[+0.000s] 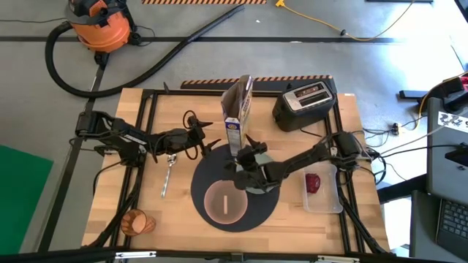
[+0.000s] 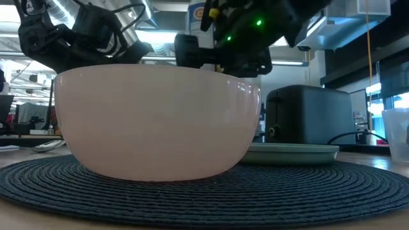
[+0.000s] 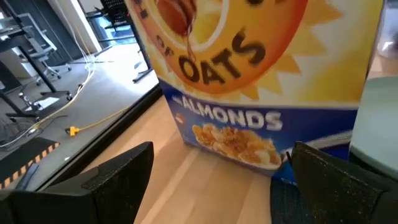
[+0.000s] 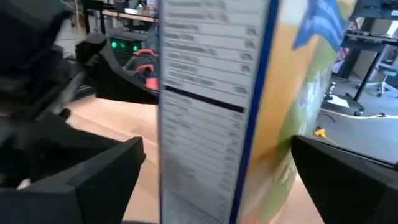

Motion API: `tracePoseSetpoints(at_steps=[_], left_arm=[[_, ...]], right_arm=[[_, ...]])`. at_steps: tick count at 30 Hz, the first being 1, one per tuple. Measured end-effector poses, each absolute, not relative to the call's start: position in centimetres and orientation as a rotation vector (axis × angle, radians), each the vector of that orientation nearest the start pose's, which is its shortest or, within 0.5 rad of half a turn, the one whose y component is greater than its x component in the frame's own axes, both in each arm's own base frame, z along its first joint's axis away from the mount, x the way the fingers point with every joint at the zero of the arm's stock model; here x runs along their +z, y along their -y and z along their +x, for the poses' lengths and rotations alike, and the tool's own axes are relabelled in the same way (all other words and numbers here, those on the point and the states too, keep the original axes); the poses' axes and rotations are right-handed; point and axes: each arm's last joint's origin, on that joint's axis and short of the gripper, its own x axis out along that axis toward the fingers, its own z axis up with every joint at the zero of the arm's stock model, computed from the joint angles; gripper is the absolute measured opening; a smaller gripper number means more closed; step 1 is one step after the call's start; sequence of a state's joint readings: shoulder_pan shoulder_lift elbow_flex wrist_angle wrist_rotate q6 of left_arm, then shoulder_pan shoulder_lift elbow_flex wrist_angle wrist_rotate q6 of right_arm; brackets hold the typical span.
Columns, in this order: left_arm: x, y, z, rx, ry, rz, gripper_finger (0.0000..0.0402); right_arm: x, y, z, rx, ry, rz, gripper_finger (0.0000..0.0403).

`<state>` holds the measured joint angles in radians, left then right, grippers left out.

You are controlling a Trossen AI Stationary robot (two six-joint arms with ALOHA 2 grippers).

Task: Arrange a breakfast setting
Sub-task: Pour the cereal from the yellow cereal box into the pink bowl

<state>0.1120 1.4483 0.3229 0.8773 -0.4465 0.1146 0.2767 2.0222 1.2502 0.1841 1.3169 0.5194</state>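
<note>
A pink bowl [image 1: 225,203] [image 2: 156,121] sits on the round dark-grey mat [image 1: 212,175], and a pale green plate [image 2: 294,153] lies beside it on the mat's far right part. A metal spoon [image 1: 168,172] lies left of the mat. An orange cup [image 1: 139,221] lies near the front left corner. A red apple [image 1: 313,183] rests in a clear tray. A cereal box [image 1: 238,117] stands upright behind the mat. My right gripper [image 1: 245,148] [image 4: 217,155] is open, its fingers on either side of the box's narrow side. My left gripper [image 1: 210,142] [image 3: 217,162] is open, facing the box's front from the left.
A black toaster [image 1: 306,102] stands at the far right, behind the plate. The clear tray [image 1: 323,191] lies at the right edge. Bare wood shows between the spoon and the cup. An orange vacuum [image 1: 99,23] and its hose lie on the floor beyond the table.
</note>
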Motion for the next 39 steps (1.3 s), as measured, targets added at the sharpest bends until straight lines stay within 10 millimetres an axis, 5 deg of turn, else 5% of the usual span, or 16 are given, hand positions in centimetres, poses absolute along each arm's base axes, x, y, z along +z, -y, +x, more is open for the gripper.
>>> tracePoseSetpoints(at_steps=[15,30,39], left_arm=[[14.9,-3.8,23.6,0.515,-0.261,0.148,0.0365],[14.9,-3.8,23.6,0.522,-0.263,0.145,0.0365],[14.8,-3.8,23.6,0.522,-0.265,0.149,0.0365]], right_arm=[[16.5,-7.8,40.2,-1.261,-0.134,-0.121,0.0395],[16.4,-4.1,40.9,-1.31,-0.054,0.059,0.039],[16.3,-3.5,40.9,-1.31,-0.077,0.052,0.0254]])
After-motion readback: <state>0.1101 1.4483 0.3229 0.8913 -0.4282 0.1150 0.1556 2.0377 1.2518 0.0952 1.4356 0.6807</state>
